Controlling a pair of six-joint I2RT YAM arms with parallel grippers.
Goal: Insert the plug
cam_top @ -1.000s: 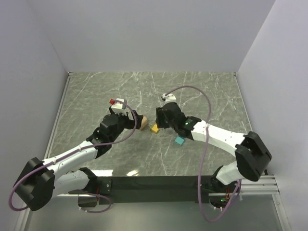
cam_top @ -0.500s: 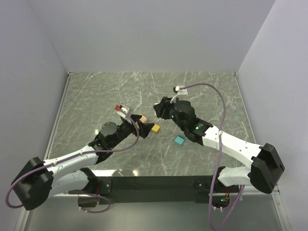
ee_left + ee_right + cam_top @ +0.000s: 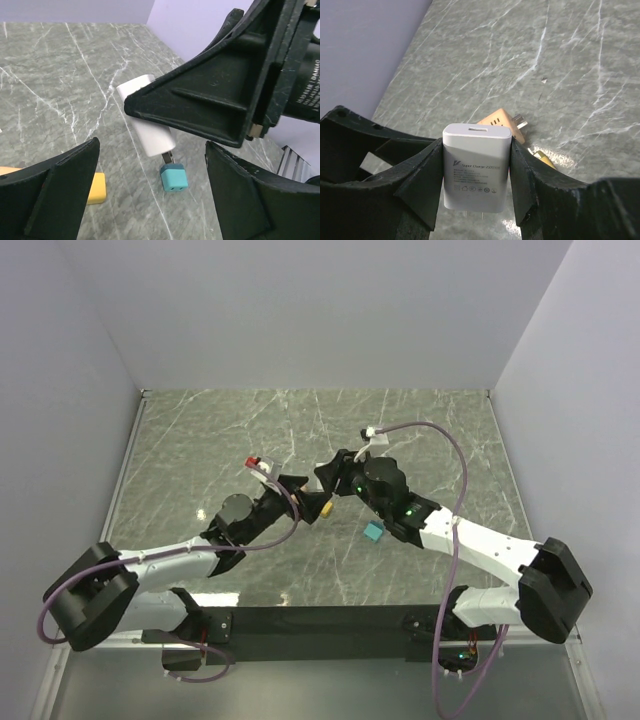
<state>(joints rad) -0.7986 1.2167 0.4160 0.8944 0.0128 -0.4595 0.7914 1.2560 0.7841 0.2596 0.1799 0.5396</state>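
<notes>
Just changed, right side: right gripper (image 3: 476, 145) sits up off the table (image 3: 200, 430), higher and nearer the middle than a second ago, wrist turned toward the other arm.
Just changed, left side: left gripper (image 3: 295, 488) reaches further forward than a second ago, close beside the right one.
Meaning for the task: reads as past the pickup and into a handover, with the left gripper's grasp and the right one's release yet to come.
Plug: white charger (image 3: 477, 175), pinched on its two narrow sides by the right gripper, held in the air.
Left hand state: left fingers (image 3: 55, 185) spread wide, nothing between them.
Another plug: tan piece (image 3: 497, 120), showing behind the charger; partly covered in every view, and whether touching the left gripper or only beside it, cannot tell.
Misleading overlap: teal block (image 3: 173, 179) appears right under a prong (image 3: 169, 156) in the left wrist view, yet lies apart from both grippers in the top view; probably just lined up by sight.
Half hidden: yellow block (image 3: 97, 187), behind a left finger.
Cut off: remaining prongs, hidden by the charger body.
</notes>
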